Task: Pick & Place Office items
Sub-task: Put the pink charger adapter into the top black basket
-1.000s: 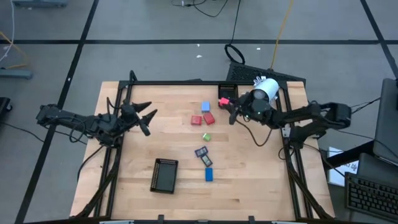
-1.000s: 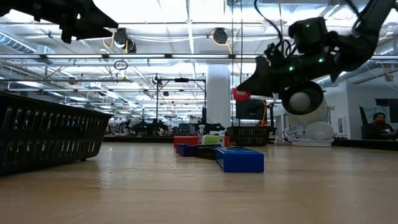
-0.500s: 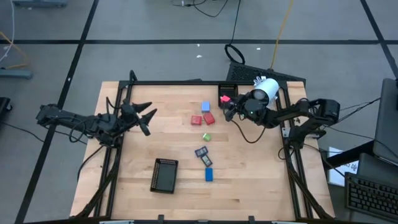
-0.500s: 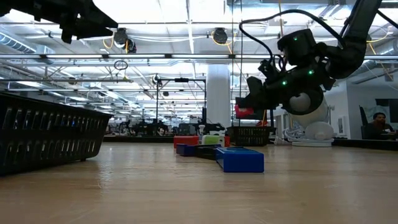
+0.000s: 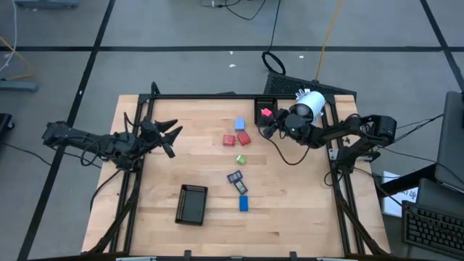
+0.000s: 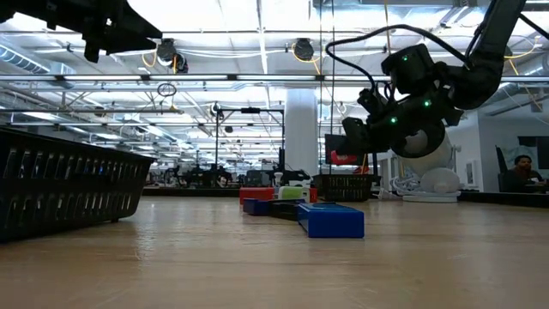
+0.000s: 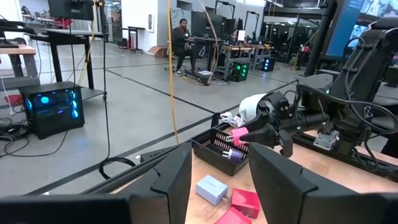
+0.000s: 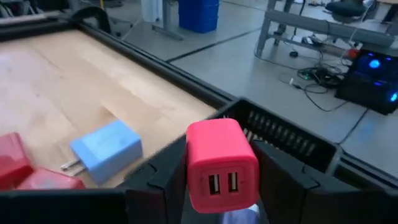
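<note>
My right gripper point(image 5: 269, 121) is shut on a pink block point(image 8: 222, 163) with two ports on its end face. It holds the block above the far black mesh tray point(image 5: 265, 104), beside the white cylindrical device point(image 5: 310, 104). A purple piece point(image 7: 234, 155) lies in that tray. On the wood lie a light-blue block point(image 5: 240, 125), two red blocks point(image 5: 236, 138), a green block point(image 5: 241, 159), a dark flat rectangle point(image 5: 234, 176) and two blue pieces point(image 5: 243, 196). My left gripper point(image 5: 172, 135) waits open at the table's left side, raised above the wood. My right gripper pinches the pink block by two opposite side faces point(image 8: 194, 168) between its two fingers point(image 8: 163, 180). The fingers come nearly level from the table's right side. The block is lifted clear, over the tray's near rim point(image 7: 219, 149).
A second black mesh tray point(image 5: 192, 204) stands near the table's front, left of centre; in the low view it fills the left foreground point(image 6: 69, 180). A dark frame point(image 5: 217, 96) runs along the table's far edge. Bare wood lies at the near right.
My right gripper has carried the pink block a short way toward the table's far edge and down, to a place over the far mesh tray, and has tipped a little on the way. The block stays in its hold.
</note>
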Available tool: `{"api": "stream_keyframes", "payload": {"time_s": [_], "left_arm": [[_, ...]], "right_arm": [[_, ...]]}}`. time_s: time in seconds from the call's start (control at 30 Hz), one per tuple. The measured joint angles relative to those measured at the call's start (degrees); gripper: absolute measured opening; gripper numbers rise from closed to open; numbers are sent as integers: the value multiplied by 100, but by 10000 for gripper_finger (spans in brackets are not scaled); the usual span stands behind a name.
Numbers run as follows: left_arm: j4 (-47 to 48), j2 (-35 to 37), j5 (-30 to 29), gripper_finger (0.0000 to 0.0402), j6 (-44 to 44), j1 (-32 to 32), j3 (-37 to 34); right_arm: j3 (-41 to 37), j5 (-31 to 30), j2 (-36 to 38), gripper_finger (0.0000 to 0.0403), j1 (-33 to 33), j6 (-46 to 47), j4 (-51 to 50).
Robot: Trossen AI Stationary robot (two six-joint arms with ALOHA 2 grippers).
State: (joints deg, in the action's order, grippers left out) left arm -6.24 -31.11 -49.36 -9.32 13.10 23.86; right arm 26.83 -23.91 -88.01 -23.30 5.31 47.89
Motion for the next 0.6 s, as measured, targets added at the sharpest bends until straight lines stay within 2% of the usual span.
{"api": "stream_keyframes", "payload": {"time_s": [0.17,0.47,0.6], "left_arm": [[0,0,-1,153,-2,0,0],[0,0,-1,163,-4,0,0],[0,0,-2,171,-4,0,0]], "right_arm": [[-1,317,0,149,-73,159,-97],[-1,301,0,149,-73,134,-103],[-2,301,0,164,-73,133,-100]]}}
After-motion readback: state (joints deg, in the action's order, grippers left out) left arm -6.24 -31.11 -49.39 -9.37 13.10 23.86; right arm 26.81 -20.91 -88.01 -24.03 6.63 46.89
